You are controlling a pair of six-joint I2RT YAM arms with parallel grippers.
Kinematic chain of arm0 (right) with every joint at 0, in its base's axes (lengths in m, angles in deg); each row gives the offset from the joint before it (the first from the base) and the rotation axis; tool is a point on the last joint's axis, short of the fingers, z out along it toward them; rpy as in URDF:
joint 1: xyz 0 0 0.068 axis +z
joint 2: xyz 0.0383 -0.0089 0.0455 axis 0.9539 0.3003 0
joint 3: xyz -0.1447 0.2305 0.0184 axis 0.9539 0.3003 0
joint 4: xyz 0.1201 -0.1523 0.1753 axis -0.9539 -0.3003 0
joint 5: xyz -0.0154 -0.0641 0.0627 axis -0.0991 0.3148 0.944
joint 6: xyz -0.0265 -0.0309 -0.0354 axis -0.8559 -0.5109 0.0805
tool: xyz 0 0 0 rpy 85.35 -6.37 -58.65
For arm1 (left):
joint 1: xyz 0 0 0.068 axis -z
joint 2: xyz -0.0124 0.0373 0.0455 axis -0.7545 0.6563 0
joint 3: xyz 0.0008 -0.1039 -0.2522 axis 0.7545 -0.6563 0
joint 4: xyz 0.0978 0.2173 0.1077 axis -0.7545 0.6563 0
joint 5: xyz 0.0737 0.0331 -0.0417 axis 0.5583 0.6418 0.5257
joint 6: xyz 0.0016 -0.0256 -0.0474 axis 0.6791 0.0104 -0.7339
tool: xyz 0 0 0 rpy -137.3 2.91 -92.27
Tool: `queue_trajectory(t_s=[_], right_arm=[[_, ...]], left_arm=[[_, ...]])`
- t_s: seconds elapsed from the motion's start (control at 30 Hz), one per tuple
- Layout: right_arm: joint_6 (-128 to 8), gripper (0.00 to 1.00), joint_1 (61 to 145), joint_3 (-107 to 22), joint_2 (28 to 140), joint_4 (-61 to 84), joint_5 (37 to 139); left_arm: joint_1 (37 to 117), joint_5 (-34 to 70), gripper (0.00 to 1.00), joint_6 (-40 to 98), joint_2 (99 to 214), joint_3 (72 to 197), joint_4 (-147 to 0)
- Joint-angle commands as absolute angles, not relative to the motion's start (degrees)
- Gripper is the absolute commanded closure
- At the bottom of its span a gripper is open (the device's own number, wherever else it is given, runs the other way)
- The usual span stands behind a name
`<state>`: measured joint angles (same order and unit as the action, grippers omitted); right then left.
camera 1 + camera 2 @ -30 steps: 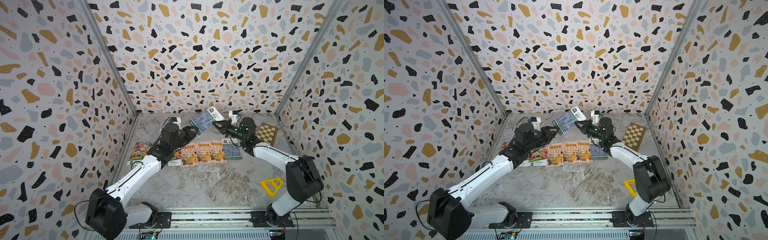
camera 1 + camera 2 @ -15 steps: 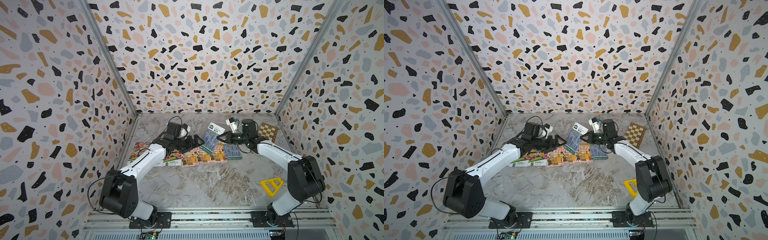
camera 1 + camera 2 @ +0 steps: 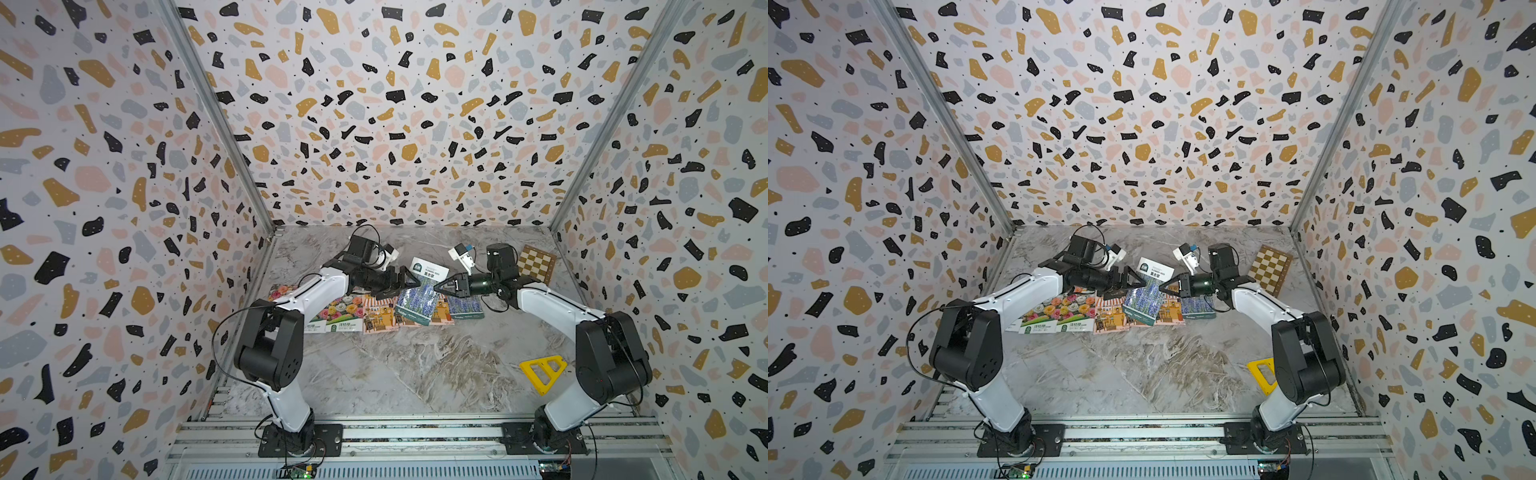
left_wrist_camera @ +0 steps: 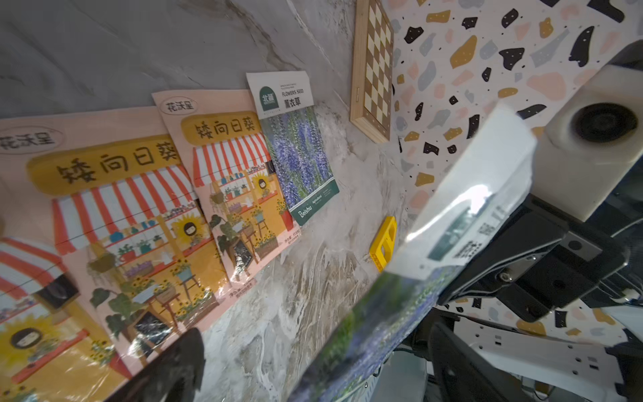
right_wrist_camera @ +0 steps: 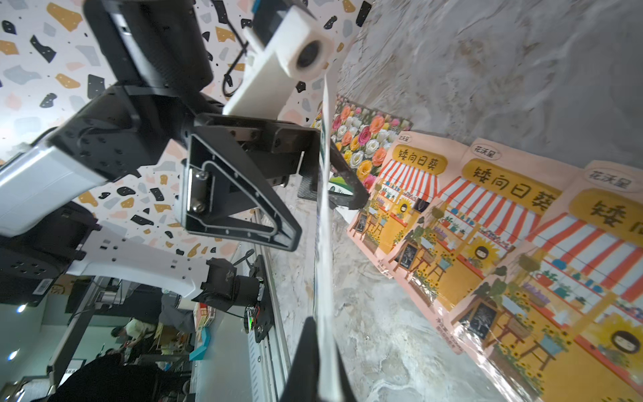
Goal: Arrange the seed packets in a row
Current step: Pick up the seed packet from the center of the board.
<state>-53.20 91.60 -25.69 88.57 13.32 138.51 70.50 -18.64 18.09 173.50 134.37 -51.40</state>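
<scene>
My right gripper is shut on a lavender seed packet and holds it tilted over the row. The open left gripper straddles that packet's other edge, one finger on each side, clear of it. On the marble floor lies a row of seed packets: flower-photo ones at the left, shop-awning ones in the middle, and a second lavender one at the right end.
A wooden checkerboard lies behind the right arm near the right wall. A yellow triangular frame sits on the floor beside the right arm's base. Patterned walls close in three sides.
The left gripper has opened and let go of the lavender packet. Both arms have come down and forward, bringing the packet from behind the row to over it.
</scene>
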Motion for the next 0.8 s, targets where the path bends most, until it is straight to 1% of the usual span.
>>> queue_trajectory(t_s=[0.0, 0.1, 0.17, 0.27, 0.4, 0.57, 0.63, 0.67, 0.77], right_arm=[[-52.8, 1.00, 91.4, -25.9, 87.1, 15.5, 142.2], [-53.6, 1.00, 90.9, -26.5, 88.0, 13.9, 141.9], [-53.4, 1.00, 90.7, -26.8, 88.7, 12.9, 140.6], [-53.4, 1.00, 90.6, -27.3, 89.5, 11.5, 138.3], [-52.9, 1.00, 90.5, -27.4, 90.2, 11.1, 135.5], [-53.5, 1.00, 90.2, -28.0, 90.7, 9.5, 132.8], [-53.6, 1.00, 90.2, -28.1, 90.6, 9.1, 131.2], [-53.3, 1.00, 90.2, -28.1, 90.4, 9.1, 130.4], [-51.9, 1.00, 90.3, -27.8, 90.2, 10.4, 129.7]], left_arm=[[70.2, -25.8, 0.02, 16.9, 173.9, 136.0, -56.7], [70.3, -27.7, 0.09, 16.9, 173.6, 136.1, -57.2], [70.2, -29.2, 0.21, 16.6, 173.3, 136.1, -57.8], [70.3, -28.9, 0.35, 16.0, 172.3, 135.2, -58.3], [70.2, -29.0, 0.49, 15.9, 171.3, 134.1, -58.4], [70.2, -28.9, 0.62, 15.8, 170.4, 133.3, -58.4], [70.3, -29.2, 0.70, 15.0, 170.3, 132.8, -59.0], [70.3, -29.5, 0.72, 14.0, 170.4, 132.4, -61.7], [70.2, -29.7, 0.85, 12.7, 171.1, 131.9, -63.1]])
